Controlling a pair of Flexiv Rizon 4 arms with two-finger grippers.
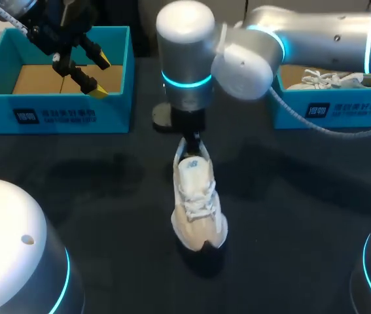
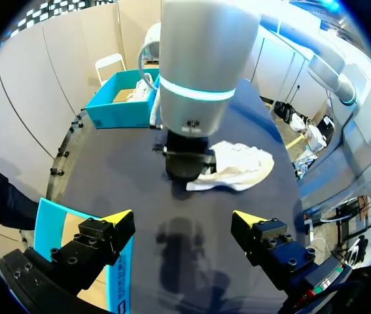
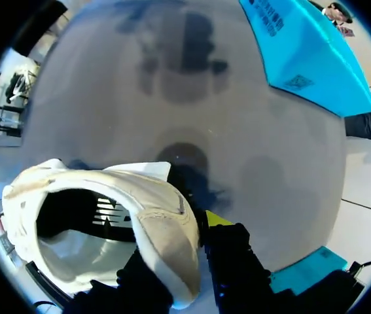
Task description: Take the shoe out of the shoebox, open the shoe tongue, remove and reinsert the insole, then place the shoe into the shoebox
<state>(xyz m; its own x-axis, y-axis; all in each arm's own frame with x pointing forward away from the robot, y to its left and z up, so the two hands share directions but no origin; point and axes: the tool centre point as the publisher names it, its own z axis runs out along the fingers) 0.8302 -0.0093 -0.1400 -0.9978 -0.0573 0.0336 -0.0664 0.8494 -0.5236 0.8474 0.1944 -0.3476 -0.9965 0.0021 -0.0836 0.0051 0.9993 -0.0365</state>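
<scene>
**Shoe point(image 1: 199, 204):** shown out of its box, held just off the table point(image 1: 106, 196) near its middle, toe pointing away from the boxes. The heel wall is clamped between the fingers of the right claw point(image 1: 190, 142) (one yellow tip shows just behind the heel in the right wrist view); this is presumably so that the shoe is lifted and carried.

**Left claw point(image 1: 99, 77):** held spread wide with nothing between its fingers, above the left box point(image 1: 54, 119); it is judged to be kept clear while the shoe is lifted.

**Materials:**
- Shoe: cream fabric, soft and padded at the collar; white laces point(image 1: 197, 193); pale sole.
- Left box: turquoise card, straight-walled, brown floor showing.
- Table: dark and matte.

A second shoe point(image 1: 329, 80) is seen lying in the right box point(image 1: 342, 111).
</scene>
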